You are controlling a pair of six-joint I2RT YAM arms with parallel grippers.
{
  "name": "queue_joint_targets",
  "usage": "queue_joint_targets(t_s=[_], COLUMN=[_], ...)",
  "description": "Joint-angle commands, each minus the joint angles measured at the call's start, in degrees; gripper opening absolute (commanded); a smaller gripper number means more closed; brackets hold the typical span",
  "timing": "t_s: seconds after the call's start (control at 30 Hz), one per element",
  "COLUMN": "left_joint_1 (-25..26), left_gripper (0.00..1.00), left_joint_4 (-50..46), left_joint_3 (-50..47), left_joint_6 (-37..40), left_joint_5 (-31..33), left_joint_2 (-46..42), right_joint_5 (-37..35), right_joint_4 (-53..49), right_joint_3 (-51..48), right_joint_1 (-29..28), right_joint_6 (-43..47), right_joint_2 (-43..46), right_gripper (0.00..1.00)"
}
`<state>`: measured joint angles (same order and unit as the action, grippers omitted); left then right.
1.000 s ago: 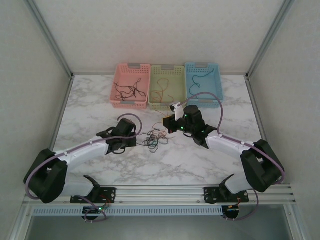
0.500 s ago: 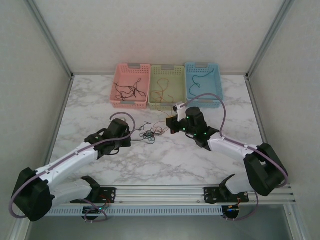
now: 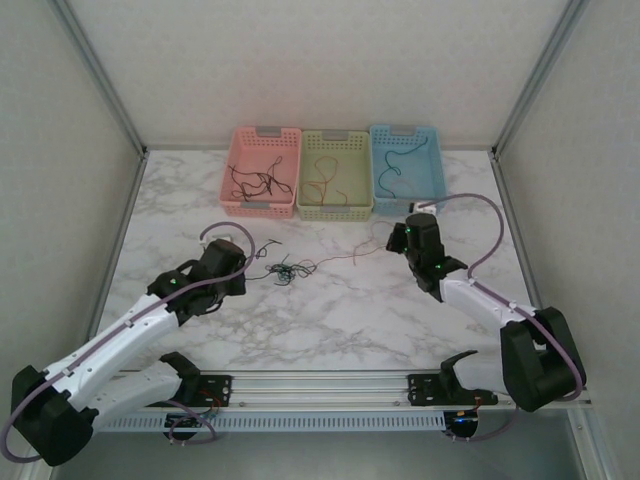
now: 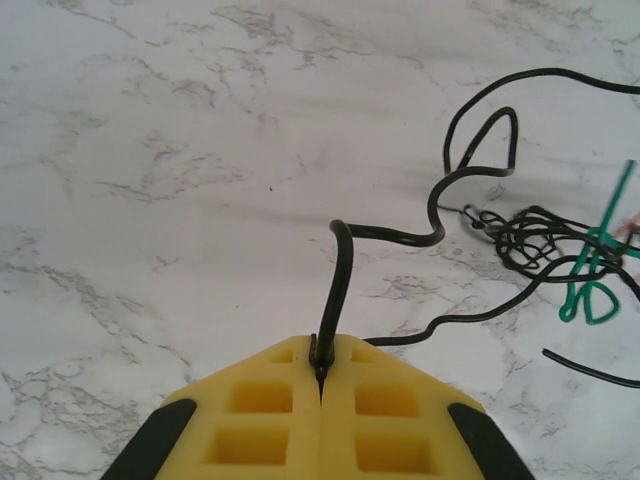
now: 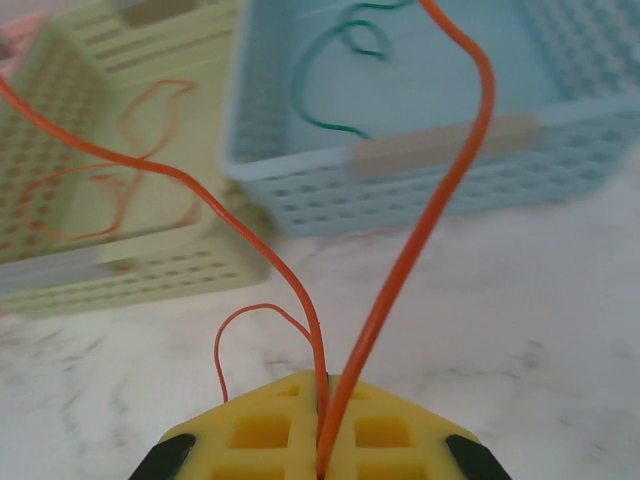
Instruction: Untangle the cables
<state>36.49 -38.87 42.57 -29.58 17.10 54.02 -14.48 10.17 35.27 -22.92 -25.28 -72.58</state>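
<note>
Marble tabletop, walled in pale panels on three sides, carries a pink basket, a green basket and a blue basket in a row at upper centre of the overhead frame, each with one or more wires inside. The loose cables lie bunched at mid-frame, between the two arms.

At the bottom centre of its wrist view, the left gripper has its yellow pads pressed together partway along a black wire. That wire snakes to the tangle at the right edge, where a green wire is snarled in. The right gripper is likewise pinched tight on an orange wire, which loops upward in front of the baskets.

These wires look almost weightless, springy and set in their curls. They would probably slip through the pads under a hard tug, and pulling two ends apart could tighten the snarl. A hold near a free end, with a gentle draw, seems safest.
</note>
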Motion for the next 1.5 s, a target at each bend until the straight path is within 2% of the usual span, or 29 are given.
queue_joint_targets(t_s=[0.0, 0.2, 0.3, 0.5, 0.8, 1.27, 1.47], left_joint_1=[-0.6, -0.6, -0.6, -0.6, -0.6, -1.6, -2.1], left_gripper=[0.00, 0.00, 0.00, 0.00, 0.00, 0.00, 0.00], left_joint_4=[-2.5, -3.7, -3.7, -5.1, -5.3, -6.7, -5.2], left_joint_3=[2.1, 2.0, 1.8, 1.8, 1.2, 1.4, 1.5], left_joint_6=[-0.2, -0.9, -1.0, -2.0, -2.3, -3.5, -2.1], left_joint_5=[2.2, 3.6, 4.3, 7.8, 9.4, 12.4, 8.2], left_joint_2=[-1.9, -3.7, -4.6, -7.1, -10.9, -15.9, -14.5], right_joint_5=[-5.5, -11.9, -11.3, -15.9, -15.7, -14.6, -12.2], right_joint_4=[-1.8, -4.3, -4.4, -8.6, -9.8, -11.6, -9.3], right_joint_3=[-2.1, -2.6, -3.2, -3.7, -6.3, -7.0, -7.4], right_joint_1=[1.5, 3.6, 5.5, 10.5, 17.3, 22.9, 23.1], right_joint_6=[-6.3, -7.6, -8.7, -11.1, -14.9, -16.6, -15.6], right_joint_2=[2.9, 4.1, 4.3, 6.5, 8.3, 9.3, 8.8], right_gripper=[0.00, 0.00, 0.00, 0.00, 0.00, 0.00, 0.00])
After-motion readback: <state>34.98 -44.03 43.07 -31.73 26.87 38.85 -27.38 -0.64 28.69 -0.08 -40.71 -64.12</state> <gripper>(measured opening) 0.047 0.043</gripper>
